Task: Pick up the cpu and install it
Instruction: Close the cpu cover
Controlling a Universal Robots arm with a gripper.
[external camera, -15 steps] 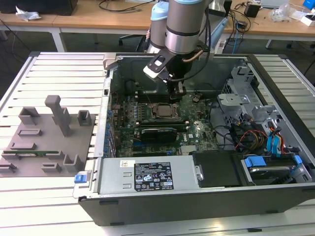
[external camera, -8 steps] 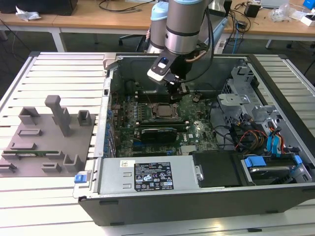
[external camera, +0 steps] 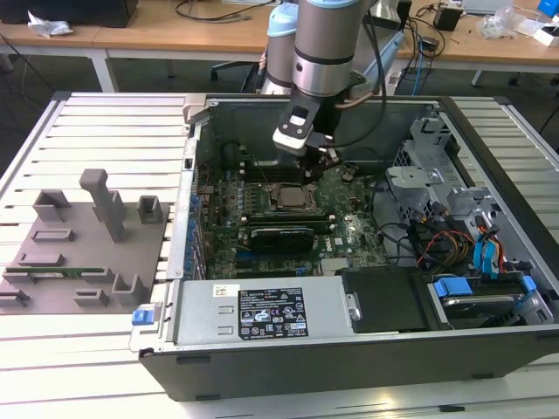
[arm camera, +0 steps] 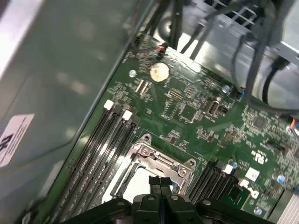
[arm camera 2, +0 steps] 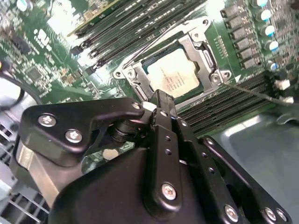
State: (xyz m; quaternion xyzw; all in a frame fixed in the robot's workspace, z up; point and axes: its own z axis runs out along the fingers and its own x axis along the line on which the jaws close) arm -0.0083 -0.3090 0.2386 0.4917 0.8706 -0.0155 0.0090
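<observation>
One grey fixture plate [external camera: 79, 262] is lying at the exterior view's left | open computer case [external camera: 367, 367] is sitting beside it | gripper [external camera: 320, 164] is hovering above the motherboard [external camera: 349, 218], fingers [arm camera: 155, 184] pressing together, gripping nothing | cpu [external camera: 288, 196] is resting in its socket [arm camera 2: 205, 51], just under the fingertips | drive cage [external camera: 419, 166] is standing at the right.
</observation>
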